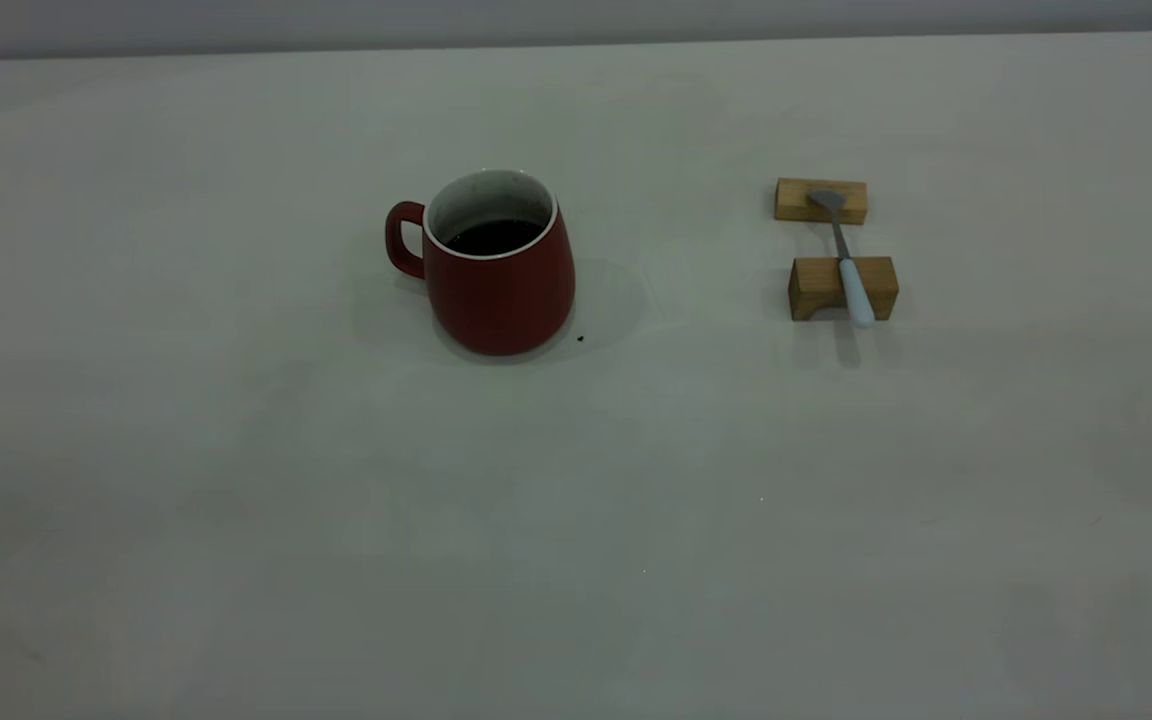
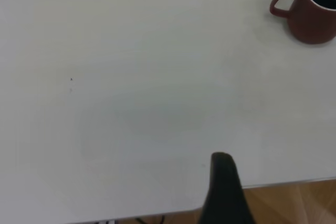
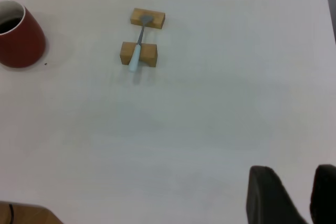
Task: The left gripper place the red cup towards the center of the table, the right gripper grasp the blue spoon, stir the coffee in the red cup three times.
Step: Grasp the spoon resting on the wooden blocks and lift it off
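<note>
Judging by the layout, we have everything left: the red cup stands left of centre, the blue spoon rests across two wooden blocks at right. Our right gripper is spread, empty; the left gripper is empty too, though whether it is open we cannot tell.

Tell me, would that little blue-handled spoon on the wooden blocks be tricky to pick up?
Probably somewhat. The slim spoon with a pale blue handle and grey metal neck looks stiff and light, so it shouldn't droop. It bridges two tan wooden blocks, leaving room beneath for fingers. Its rounded, smooth-looking handle might slip or twist in a pinch, and a nudge could likely knock it off.
</note>
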Tool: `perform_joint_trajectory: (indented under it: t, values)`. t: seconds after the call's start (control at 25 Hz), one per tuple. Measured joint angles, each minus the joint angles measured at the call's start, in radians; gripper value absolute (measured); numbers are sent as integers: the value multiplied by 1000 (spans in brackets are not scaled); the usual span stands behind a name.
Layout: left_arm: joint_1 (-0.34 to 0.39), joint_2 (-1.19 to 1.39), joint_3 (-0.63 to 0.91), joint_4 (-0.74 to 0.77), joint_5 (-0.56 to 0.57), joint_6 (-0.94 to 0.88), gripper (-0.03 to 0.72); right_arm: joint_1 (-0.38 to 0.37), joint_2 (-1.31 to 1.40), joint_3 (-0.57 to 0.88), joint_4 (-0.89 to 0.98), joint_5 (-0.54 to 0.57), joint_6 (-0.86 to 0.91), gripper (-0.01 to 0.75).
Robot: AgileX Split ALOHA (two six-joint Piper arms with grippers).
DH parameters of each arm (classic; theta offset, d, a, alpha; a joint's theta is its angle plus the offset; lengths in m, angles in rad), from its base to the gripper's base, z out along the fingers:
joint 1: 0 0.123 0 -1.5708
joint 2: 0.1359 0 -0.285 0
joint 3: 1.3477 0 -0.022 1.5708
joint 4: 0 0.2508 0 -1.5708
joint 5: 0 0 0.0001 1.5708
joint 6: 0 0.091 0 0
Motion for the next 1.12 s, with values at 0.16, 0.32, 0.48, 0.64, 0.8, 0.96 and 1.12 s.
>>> perform_joint_trajectory:
  t: [0.16, 0.32, 0.48, 0.64, 0.8, 0.96, 1.12]
  values:
    - [0, -17, 9, 1, 7, 0, 594, 0, 0, 0, 0, 0, 0, 241]
    - [0, -18, 9, 1, 7, 0, 594, 0, 0, 0, 0, 0, 1, 241]
    - [0, -18, 10, 1, 7, -1, 594, 0, 0, 0, 0, 0, 1, 241]
    - [0, -18, 10, 2, 7, -1, 594, 0, 0, 0, 0, 0, 1, 241]
    - [0, -18, 10, 2, 7, -2, 594, 0, 0, 0, 0, 0, 0, 241]
    - [0, -18, 10, 2, 7, -2, 594, 0, 0, 0, 0, 0, 0, 241]
    - [0, -18, 10, 2, 7, -2, 594, 0, 0, 0, 0, 0, 8, 241]
